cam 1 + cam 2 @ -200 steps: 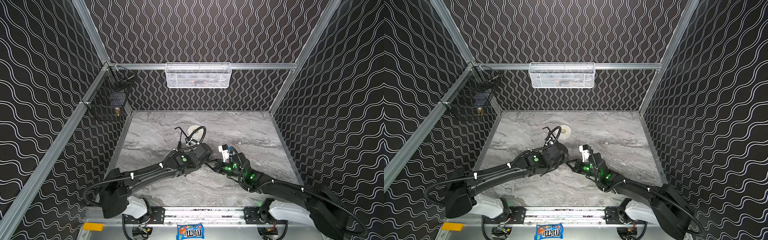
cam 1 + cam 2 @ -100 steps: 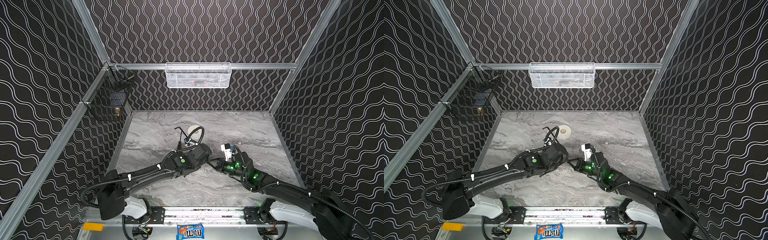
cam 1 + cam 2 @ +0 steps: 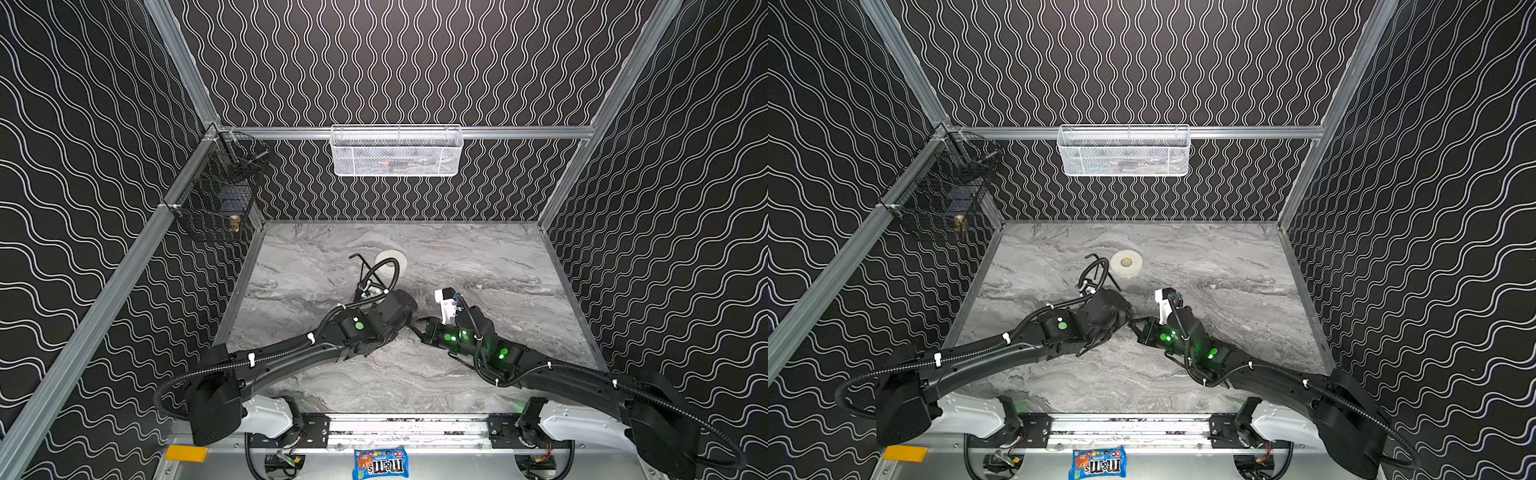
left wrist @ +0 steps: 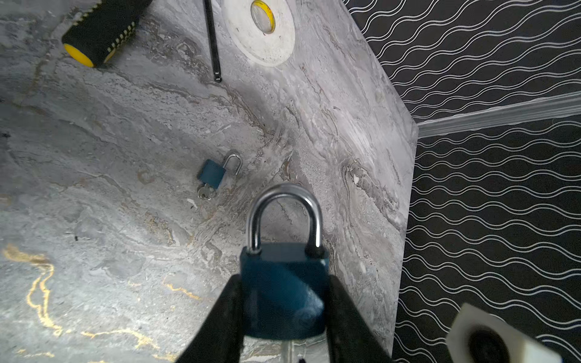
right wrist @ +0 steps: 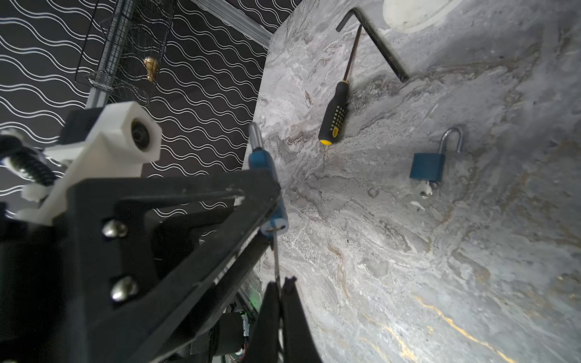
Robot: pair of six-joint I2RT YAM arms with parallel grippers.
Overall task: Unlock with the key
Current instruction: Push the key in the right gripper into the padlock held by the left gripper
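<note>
Blue padlock (image 4: 283, 301) is held above the desk (image 4: 110, 188), near its middle. Its body is clamped between the partly open fingers of the left hand (image 4: 284, 283), and the steel shackle appears seated at both legs. The key's tip is at the underside keyway, not yet in it. Its bow is hidden inside the fully closed right hand (image 5: 280, 290), so only the thin blade is exposed. In the left wrist view the key is cut off at the frame edge. In both top views lock and key are masked by the wrists.

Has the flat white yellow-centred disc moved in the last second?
No. The white disc lies just as far from the back edge of the marble table.
</note>
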